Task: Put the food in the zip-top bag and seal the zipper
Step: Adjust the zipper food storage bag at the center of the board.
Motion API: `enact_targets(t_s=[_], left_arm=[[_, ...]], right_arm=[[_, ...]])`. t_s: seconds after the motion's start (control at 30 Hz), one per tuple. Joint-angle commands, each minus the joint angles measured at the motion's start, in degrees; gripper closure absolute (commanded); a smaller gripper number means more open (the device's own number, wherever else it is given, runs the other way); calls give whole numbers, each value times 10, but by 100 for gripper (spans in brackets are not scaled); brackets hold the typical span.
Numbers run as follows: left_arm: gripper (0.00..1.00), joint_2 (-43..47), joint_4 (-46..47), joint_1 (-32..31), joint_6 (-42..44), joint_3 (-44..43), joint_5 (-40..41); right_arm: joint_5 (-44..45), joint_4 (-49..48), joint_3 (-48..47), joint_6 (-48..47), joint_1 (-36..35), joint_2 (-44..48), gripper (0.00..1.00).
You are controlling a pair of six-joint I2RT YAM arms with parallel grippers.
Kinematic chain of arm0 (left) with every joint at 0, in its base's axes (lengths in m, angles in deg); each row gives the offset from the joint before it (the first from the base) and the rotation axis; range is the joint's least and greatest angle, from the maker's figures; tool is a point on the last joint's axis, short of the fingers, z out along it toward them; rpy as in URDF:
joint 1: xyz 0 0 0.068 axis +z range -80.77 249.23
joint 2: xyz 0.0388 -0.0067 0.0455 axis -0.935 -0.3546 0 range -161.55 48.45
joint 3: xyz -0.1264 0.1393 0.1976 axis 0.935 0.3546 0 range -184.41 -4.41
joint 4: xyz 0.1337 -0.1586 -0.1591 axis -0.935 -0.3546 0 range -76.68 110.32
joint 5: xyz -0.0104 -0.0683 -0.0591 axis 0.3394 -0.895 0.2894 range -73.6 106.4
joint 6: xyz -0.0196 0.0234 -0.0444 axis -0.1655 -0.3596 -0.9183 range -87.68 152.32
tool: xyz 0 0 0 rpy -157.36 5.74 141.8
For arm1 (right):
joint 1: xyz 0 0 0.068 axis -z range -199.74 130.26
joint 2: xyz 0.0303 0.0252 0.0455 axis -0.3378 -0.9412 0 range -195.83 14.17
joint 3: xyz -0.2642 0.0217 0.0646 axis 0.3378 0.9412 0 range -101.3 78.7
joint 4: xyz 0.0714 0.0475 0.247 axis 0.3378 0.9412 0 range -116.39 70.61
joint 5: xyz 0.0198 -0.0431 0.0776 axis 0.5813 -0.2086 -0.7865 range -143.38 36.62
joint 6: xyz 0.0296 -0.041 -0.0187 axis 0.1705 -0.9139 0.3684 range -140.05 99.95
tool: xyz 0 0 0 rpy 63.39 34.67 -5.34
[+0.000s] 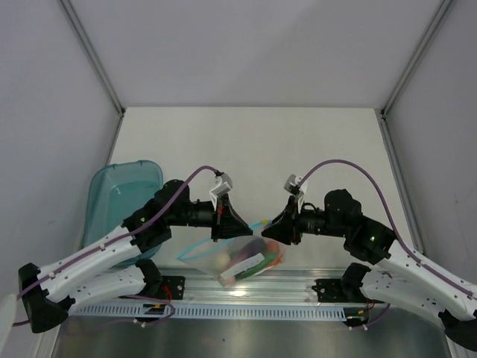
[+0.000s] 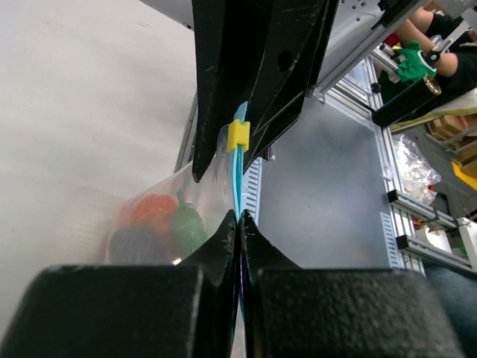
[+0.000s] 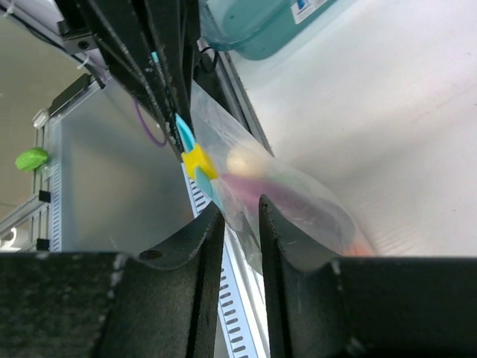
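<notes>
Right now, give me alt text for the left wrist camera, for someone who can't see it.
The left pincer is shut on the light-blue zipper, which runs up to a yellow slider at the right pincer. Orange and green food shows blurred inside the clear bag at left.

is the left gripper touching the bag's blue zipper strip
Touching. In the left wrist view the left gripper is shut, and the zipper strip runs straight down into the seam between its fingertips, with no gap showing.
</notes>
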Motion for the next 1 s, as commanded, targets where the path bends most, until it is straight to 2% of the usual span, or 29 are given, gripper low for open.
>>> enact_targets(t_s=[0.0,0.2,0.37,0.53,0.67,0.77,0.97], left_arm=[[100,11,49,8,-31,12,-30],[99,2,71,9,-35,18,-36],[99,2,71,11,-34,21,-37],[99,3,57,13,-22,21,-23],[56,2,41,13,-13,9,-10],[40,-5,49,13,-10,-2,1],[39,-42,101,12,-7,-20,1]], right_arm=[[-38,-61,14,11,6,12,73],[-97,-103,23,28,7,1,78],[-117,-109,24,28,10,-14,100],[-82,-105,24,50,11,-18,100],[-39,-91,11,65,9,-21,100],[-28,-93,11,67,-2,-23,100],[-16,-92,13,77,-16,-24,100]])
